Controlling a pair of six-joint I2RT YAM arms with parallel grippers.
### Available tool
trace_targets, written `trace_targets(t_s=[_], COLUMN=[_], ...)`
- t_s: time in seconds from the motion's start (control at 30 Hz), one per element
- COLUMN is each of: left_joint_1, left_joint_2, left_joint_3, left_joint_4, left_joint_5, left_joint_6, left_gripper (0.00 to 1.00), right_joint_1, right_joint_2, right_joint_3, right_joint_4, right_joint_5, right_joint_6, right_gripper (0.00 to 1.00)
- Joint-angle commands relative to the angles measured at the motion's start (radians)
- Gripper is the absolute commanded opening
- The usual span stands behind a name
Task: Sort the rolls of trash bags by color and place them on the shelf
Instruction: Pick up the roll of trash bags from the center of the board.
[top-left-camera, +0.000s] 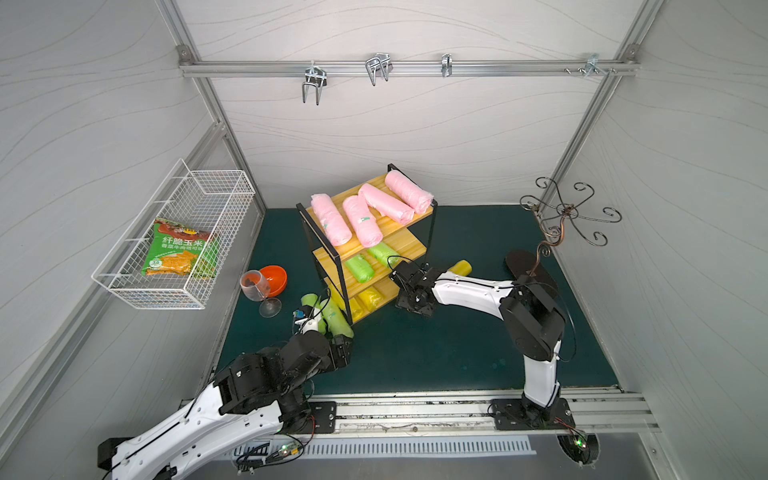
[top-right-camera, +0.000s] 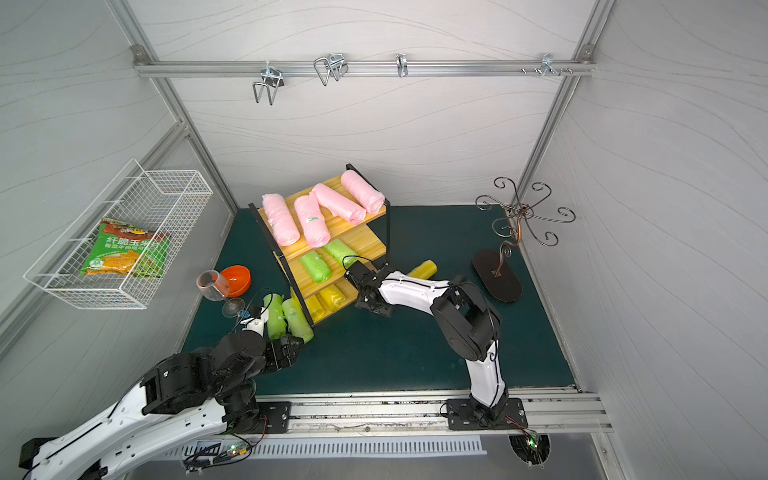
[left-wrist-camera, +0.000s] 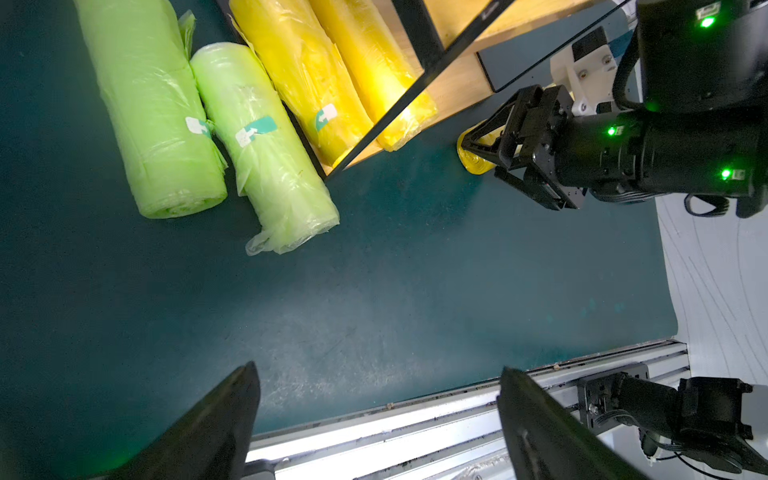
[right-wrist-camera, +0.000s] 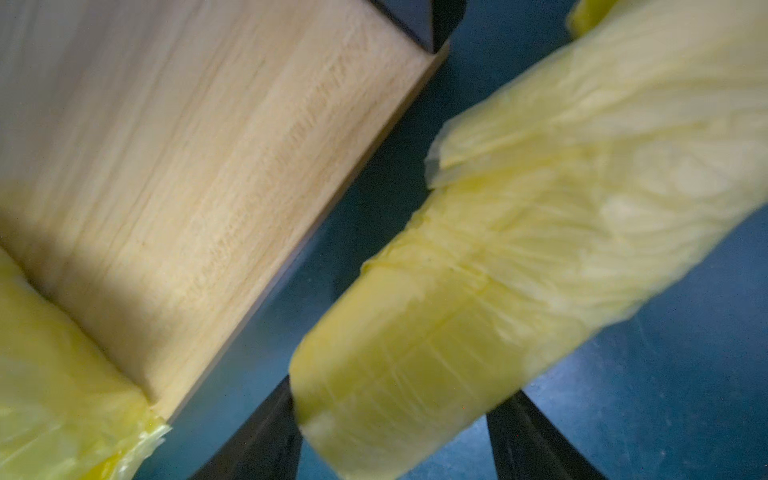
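The shelf (top-left-camera: 411, 248) stands at mid-mat. Its top tier carries several pink rolls (top-left-camera: 332, 220), its middle tier two green rolls (top-left-camera: 359, 268) and its bottom tier two yellow rolls (top-left-camera: 370, 297). Two more green rolls (left-wrist-camera: 153, 108) (left-wrist-camera: 266, 145) lie side by side on the mat by the shelf's near left corner. My left gripper (left-wrist-camera: 378, 370) hangs open and empty just in front of them. My right gripper (right-wrist-camera: 399, 399) is part open around one end of a yellow roll (right-wrist-camera: 519, 232), low over the mat beside the bottom board. The roll's far end (top-left-camera: 461, 266) shows behind the right arm.
A wine glass (top-left-camera: 257, 286) and an orange bowl (top-left-camera: 276, 278) stand left of the shelf, close to the left arm. A white wire basket (top-left-camera: 124, 286) holding a snack packet hangs on the left wall. A metal hook stand (top-left-camera: 569, 216) on a black base stands at the right.
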Motion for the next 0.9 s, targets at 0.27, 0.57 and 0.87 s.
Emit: trace_targets(t_s=[0.27,0.57,0.87], left_joint_1=[0.004,0.004,0.004], left_joint_2=[-0.014,-0.036,-0.053], left_joint_3=[-0.009,-0.022,-0.015], left_joint_4=[0.004,-0.001,-0.023], left_joint_5=[0.01,0.009,0.006], left_joint_6=[0.005,-0.003,0.005], left_gripper=[0.94,0.94,0.94], right_joint_1=[0.039,0.06,0.043], right_joint_2=[-0.147,-0.132,-0.049], right_joint_3=[-0.138,-0.116,-0.052], right_joint_4=[0.124,0.116,0.093], right_joint_5=[0.075,0.138,0.162], right_joint_6=[0.134,0.229,0.24], right_gripper=[0.72,0.73,0.71])
